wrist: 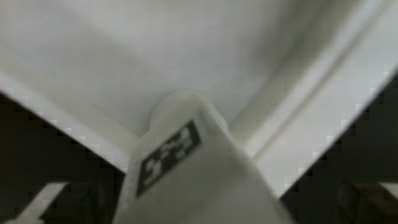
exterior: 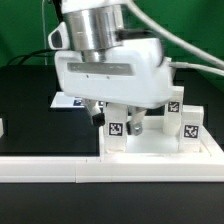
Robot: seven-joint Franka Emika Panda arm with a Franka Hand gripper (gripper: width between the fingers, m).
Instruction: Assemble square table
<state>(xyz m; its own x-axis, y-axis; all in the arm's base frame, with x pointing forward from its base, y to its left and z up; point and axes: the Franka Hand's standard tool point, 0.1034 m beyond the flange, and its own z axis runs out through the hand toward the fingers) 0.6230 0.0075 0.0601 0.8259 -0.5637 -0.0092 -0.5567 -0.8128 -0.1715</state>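
Now, gripper (exterior: 122, 122): standing released, jaws apart, over the tagged white leg block (exterior: 116, 130).
Top: white plastic square tray-like tabletop (exterior: 160, 148) lying lower right of the exterior view.

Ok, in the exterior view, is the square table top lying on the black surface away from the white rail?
No, the square table top sits right against the long white rail, with tagged legs standing on it.

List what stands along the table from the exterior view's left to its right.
Small white block at the left edge → marker board → tagged leg under the gripper → two tagged legs on the square table top.
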